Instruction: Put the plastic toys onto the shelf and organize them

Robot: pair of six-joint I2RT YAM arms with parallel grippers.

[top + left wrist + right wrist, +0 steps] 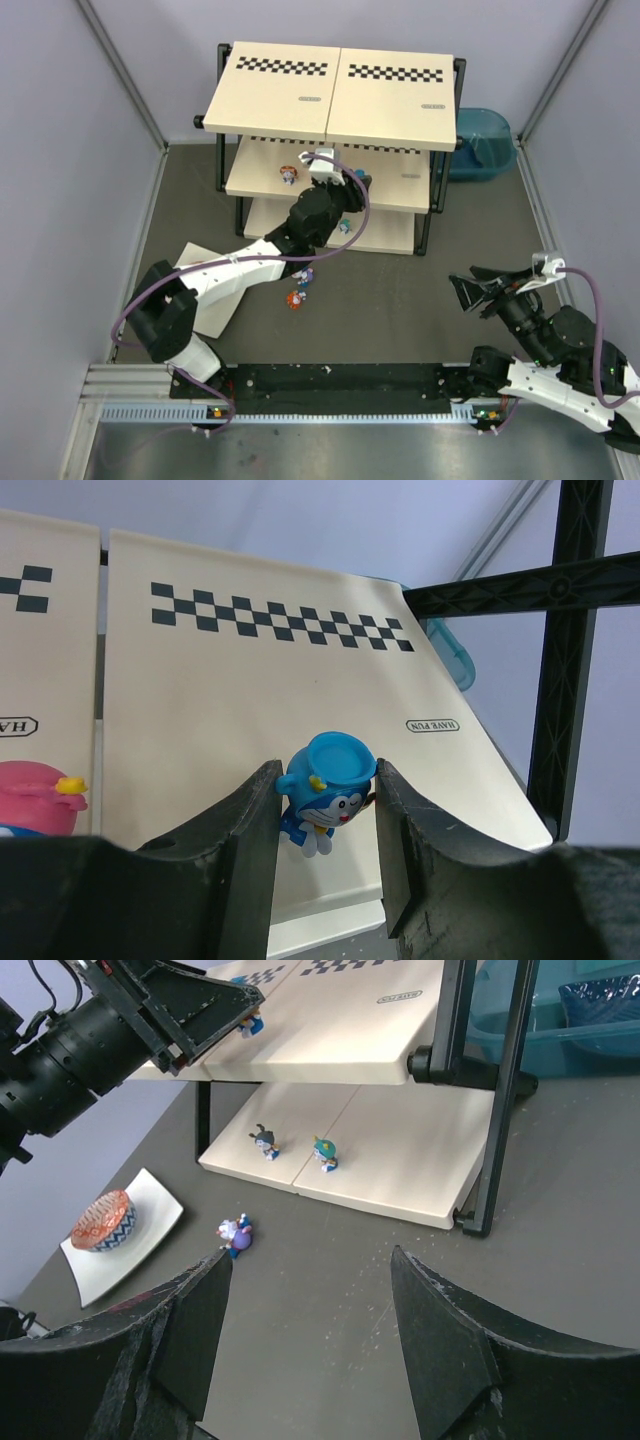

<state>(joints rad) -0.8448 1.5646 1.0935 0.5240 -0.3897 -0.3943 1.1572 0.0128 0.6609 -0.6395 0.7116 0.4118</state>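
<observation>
**At the left pincer (325, 802): set-down time**

Black jaws part-closed on a tiny blue-capped plastic cartoon figurine (328, 785), tilted, feet down toward the cream middle board of the black-framed three-tier shelf (250, 690). Touching or just above: cannot tell. Bare board ahead, with room right of the pink-headed figurine (35, 798). Right pincer (312, 1258) wide open, empty, well apart over the dark worktop (560, 1260).
</observation>
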